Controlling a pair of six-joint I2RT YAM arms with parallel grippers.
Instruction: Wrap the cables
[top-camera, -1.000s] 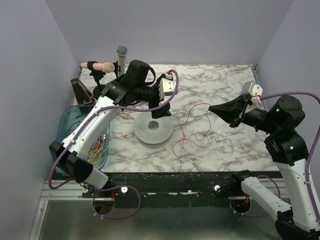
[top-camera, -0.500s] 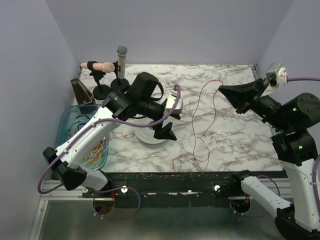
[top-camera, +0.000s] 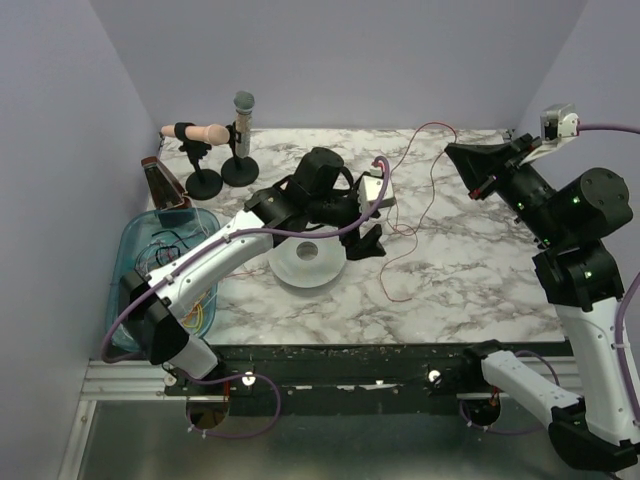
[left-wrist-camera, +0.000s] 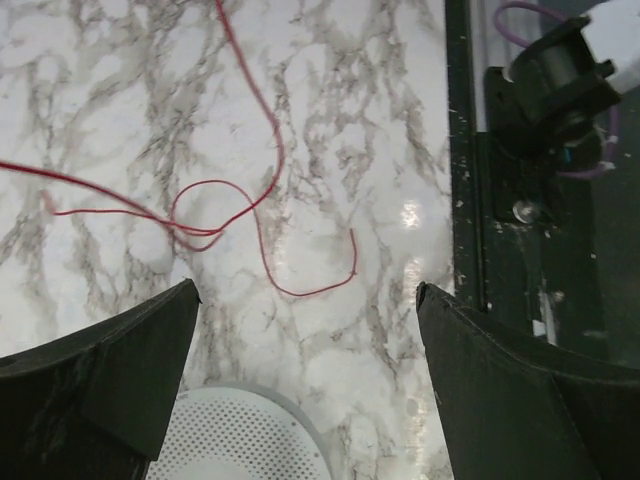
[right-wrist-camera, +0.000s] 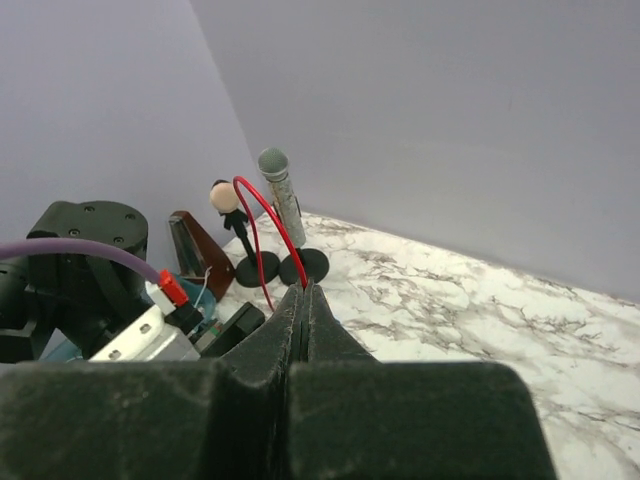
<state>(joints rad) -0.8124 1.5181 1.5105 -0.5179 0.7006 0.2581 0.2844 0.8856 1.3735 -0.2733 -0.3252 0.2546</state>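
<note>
High above the table, right tool tight on red cable.

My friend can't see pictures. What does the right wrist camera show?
The right gripper, shut, pinches a thin red cable that loops up from its tips. Behind stand a grey microphone and the marble table.

No readable text, label, brand, number or sign was seen in any view.
</note>
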